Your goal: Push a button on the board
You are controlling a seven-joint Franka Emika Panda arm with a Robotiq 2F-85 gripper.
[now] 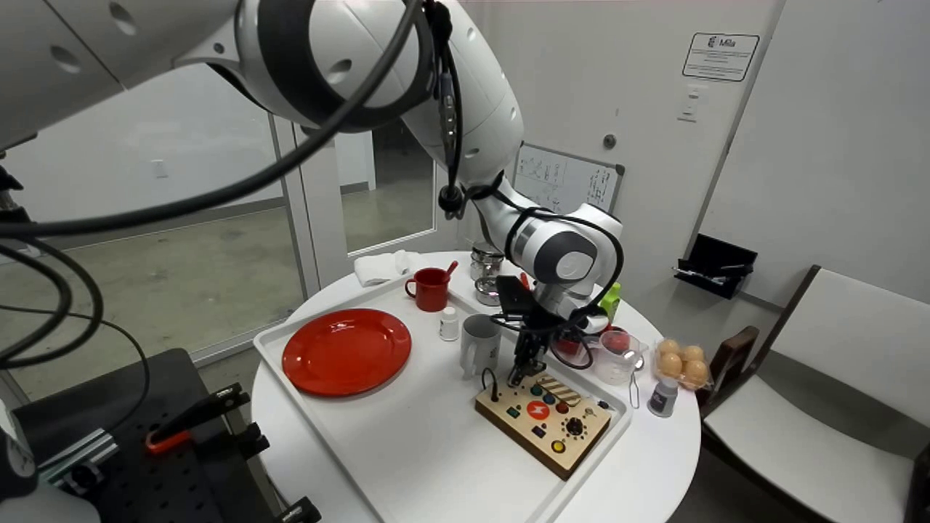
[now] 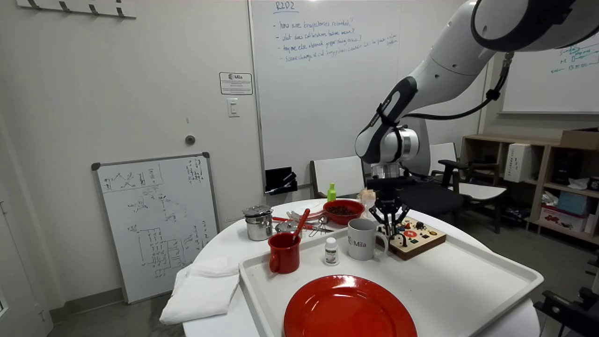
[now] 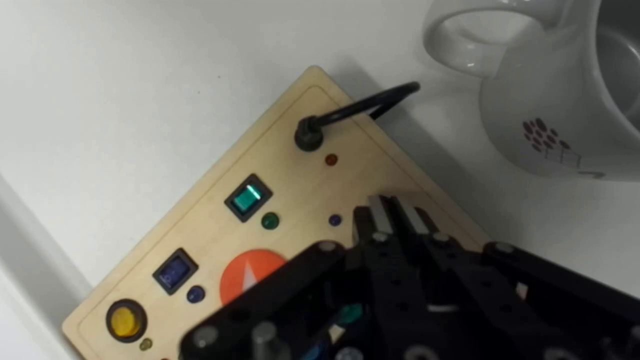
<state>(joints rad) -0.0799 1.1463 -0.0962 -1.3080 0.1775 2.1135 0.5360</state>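
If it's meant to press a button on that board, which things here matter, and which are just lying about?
For the job:
wooden board
its buttons (which one, I can't tell)
pincer

Just lying about:
red plate
red mug
grey mug
eggs
white cloth

Holds the gripper closed over the wooden button board, near a gray printed mug.

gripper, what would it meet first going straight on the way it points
Likely the board, near its edge facing the mug; any gap below the fingers is hard to judge.
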